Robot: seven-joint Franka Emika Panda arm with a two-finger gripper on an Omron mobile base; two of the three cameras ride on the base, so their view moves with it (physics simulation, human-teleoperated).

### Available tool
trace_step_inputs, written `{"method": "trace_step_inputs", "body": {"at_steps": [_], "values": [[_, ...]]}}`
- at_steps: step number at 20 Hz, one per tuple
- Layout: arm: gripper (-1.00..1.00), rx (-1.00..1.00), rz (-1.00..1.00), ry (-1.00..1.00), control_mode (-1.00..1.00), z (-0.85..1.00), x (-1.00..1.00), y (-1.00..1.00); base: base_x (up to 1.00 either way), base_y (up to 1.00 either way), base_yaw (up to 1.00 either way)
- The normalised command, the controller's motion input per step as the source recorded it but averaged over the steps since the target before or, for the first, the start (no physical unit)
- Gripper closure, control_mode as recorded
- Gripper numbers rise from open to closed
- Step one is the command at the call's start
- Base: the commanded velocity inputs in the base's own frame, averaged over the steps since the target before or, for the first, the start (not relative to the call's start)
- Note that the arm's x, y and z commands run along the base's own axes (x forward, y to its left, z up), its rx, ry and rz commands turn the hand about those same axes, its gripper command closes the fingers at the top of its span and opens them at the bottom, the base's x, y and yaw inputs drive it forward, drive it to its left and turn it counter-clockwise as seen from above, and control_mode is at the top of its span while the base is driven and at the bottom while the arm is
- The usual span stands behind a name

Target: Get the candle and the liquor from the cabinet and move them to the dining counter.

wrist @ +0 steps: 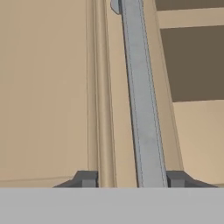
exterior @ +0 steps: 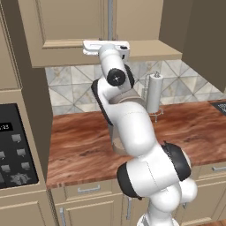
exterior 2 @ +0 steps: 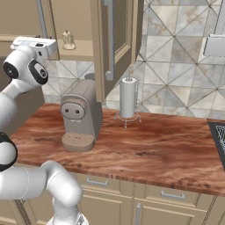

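While the pincer (wrist: 132, 178) straddles the long metal handle (wrist: 142, 109) of the shut cabinet door (exterior: 66, 26), its jaws stand partly open. One tip sits right beside the bar and the other is clearly apart from it, so nothing is clamped yet. In the hand view the bar runs from 6 o'clock up to 12 o'clock, off-centre between the tips.

In the right base view the candle (exterior 2: 67, 40) stands on the cabinet shelf at about 3 o'clock from the hand, in the bay behind the other door (exterior 2: 121, 44), which already hangs open.

The uneven straddle is the main risk. If the jaws shut off-centre the bar may be pushed sideways, or the grip may slip once the door is pulled. A pull that does not follow the hinge's arc could also drag the tips off the handle.

Room is tight. The open door's edge juts out at 3 o'clock from the hand, over the coffee machine (exterior 2: 81, 114) and paper towel roll (exterior 2: 128, 97) on the worktop (exterior 2: 154, 149). A swinging door would need the space in front of it, where the arm stands.
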Motion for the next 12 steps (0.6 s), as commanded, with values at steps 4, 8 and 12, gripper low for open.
{"method": "trace_step_inputs", "body": {"at_steps": [4,8,12], "values": [[1.0,-0.03,0.0,0.05,-1.0,-0.08,0.05,0.0,0.0,0.0,0.0],[1.0,-0.08,-0.01,0.12,-1.0,-0.14,0.02,-0.09,0.0,0.0,0.0],[1.0,-0.07,0.0,0.11,-1.0,-0.05,-0.06,-0.19,0.0,0.0,0.0]]}}
